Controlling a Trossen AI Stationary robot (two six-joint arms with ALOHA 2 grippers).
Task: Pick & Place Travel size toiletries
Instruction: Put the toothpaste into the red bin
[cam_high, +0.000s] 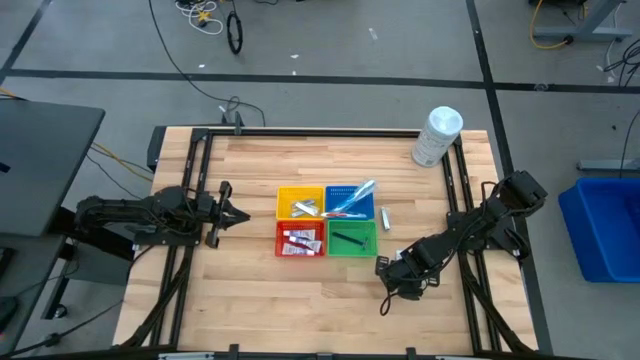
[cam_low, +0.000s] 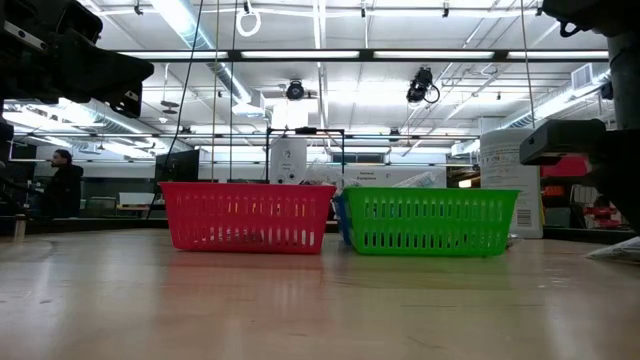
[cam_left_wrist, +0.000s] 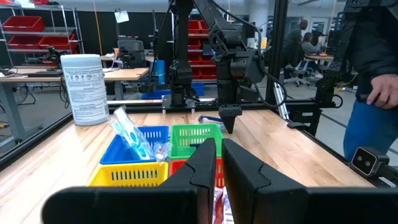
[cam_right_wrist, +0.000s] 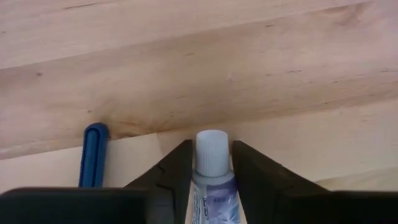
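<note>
Four small baskets stand together mid-table: yellow (cam_high: 300, 202) with silvery packets, blue (cam_high: 350, 200) with toothbrushes, red (cam_high: 300, 240) with small tubes, green (cam_high: 350, 240) with a dark razor. My right gripper (cam_high: 386, 272) points down at the table just right of the green basket, part open around a small white-capped tube (cam_right_wrist: 212, 186). A blue rounded handle (cam_right_wrist: 93, 163) lies beside it on the wood. Another small tube (cam_high: 384, 217) lies right of the blue basket. My left gripper (cam_high: 222, 210) waits level at the table's left, shut and holding nothing. My right gripper has the tube between its two fingers at the cap end (cam_right_wrist: 212, 155), one finger (cam_right_wrist: 177, 174) on each side. The fingers come from above, pointing down, and lie across the tube. The tube lies flat on the tabletop, its rear part hidden by the gripper.
A large white cylindrical container (cam_high: 437, 135) stands at the far right corner. A dark frame (cam_high: 330, 132) rims the table. A blue bin (cam_high: 605, 230) stands on the floor to the right. A person (cam_left_wrist: 373, 81) stands beyond the table's right side.
</note>
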